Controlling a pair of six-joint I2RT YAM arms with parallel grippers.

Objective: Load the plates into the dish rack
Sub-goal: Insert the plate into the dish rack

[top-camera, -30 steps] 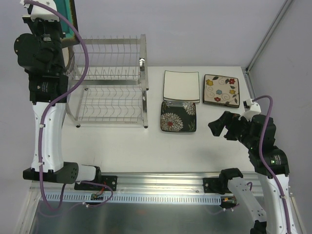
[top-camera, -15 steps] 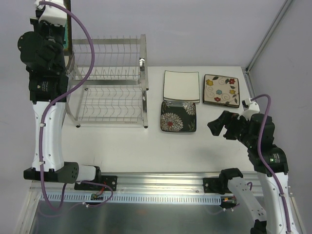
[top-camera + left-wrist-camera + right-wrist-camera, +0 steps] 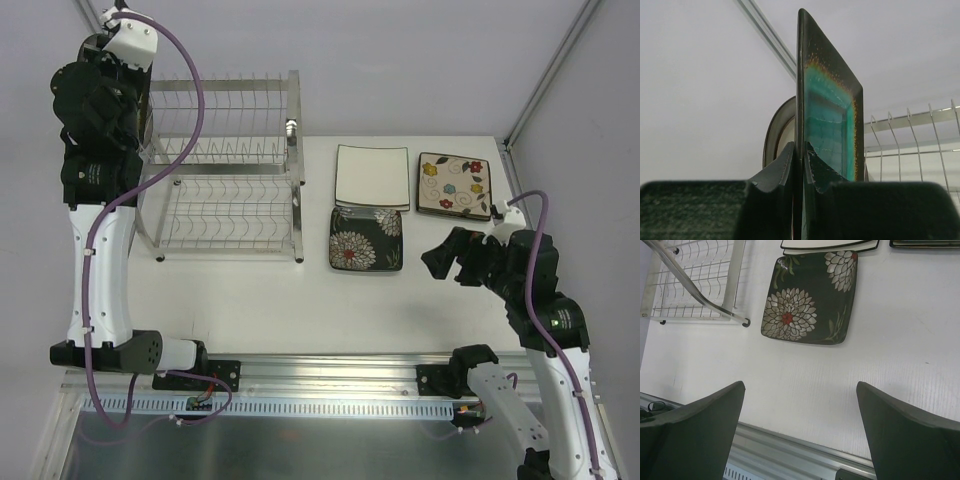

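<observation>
My left gripper [image 3: 801, 147] is shut on the near edge of the teal-centred dark square plate [image 3: 830, 115], which it holds upright and edge-on, high at the left end of the dish rack [image 3: 225, 170]. In the top view the arm hides this plate. Just behind it stands a round cream plate with a dark rim [image 3: 776, 131]. The white square plate [image 3: 372, 176], the flowered cream plate [image 3: 455, 185] and the black chrysanthemum plate [image 3: 366, 239] lie flat on the table. My right gripper [image 3: 447, 265] hovers open and holds nothing, to the right of the black plate [image 3: 807, 297].
The rack's upright prongs [image 3: 910, 130] show to the right of the held plate. One rack foot [image 3: 746, 322] stands left of the black plate. A metal rail [image 3: 330, 372] runs along the table's near edge.
My left arm has swung right, toward the rack, with the teal plate, which is now hidden behind the arm in the top view. The right arm has shifted slightly left.
</observation>
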